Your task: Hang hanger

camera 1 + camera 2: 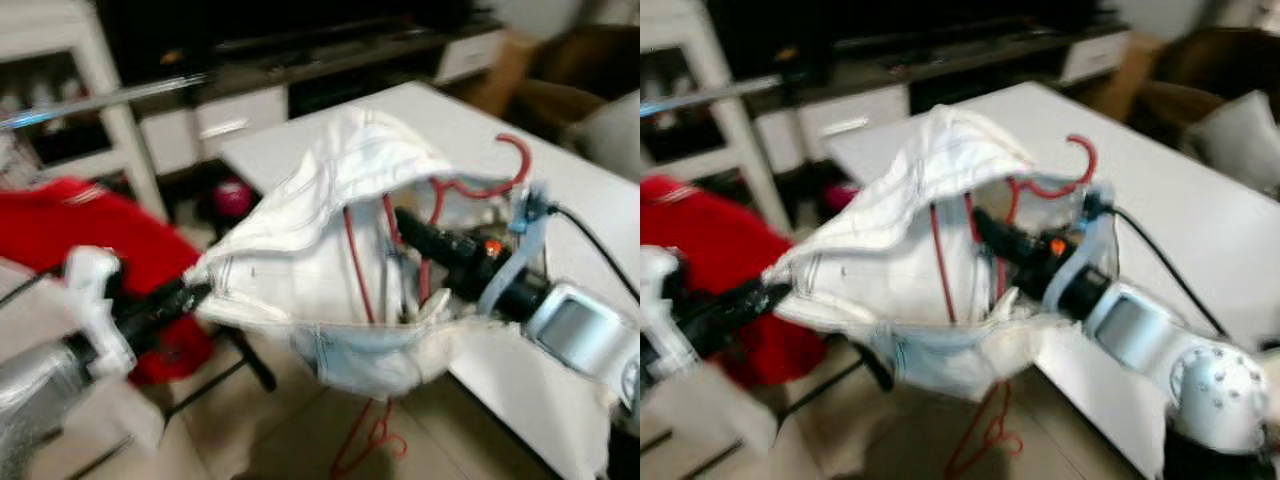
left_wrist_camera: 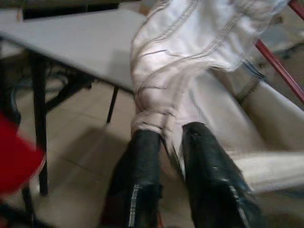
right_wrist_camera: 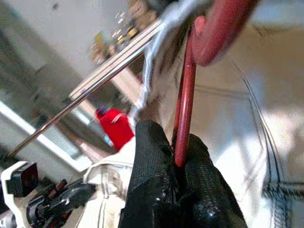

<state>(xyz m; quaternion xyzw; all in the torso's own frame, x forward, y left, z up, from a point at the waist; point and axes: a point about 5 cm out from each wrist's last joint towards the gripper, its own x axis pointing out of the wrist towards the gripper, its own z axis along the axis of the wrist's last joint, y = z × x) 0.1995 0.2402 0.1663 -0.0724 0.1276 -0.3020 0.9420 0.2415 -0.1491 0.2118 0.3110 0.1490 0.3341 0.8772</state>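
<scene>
Two grippers engaged: left gripper [image 2: 164,142] pinched on white garment [image 1: 300,240] edge; right gripper [image 3: 176,164] clamped on red hanger [image 1: 480,185] inside it.

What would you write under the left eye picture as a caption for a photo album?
Two pincers at work: the left pincer grips a white garment's edge while the right pincer, inside it, holds a red hanger above a white table.
</scene>
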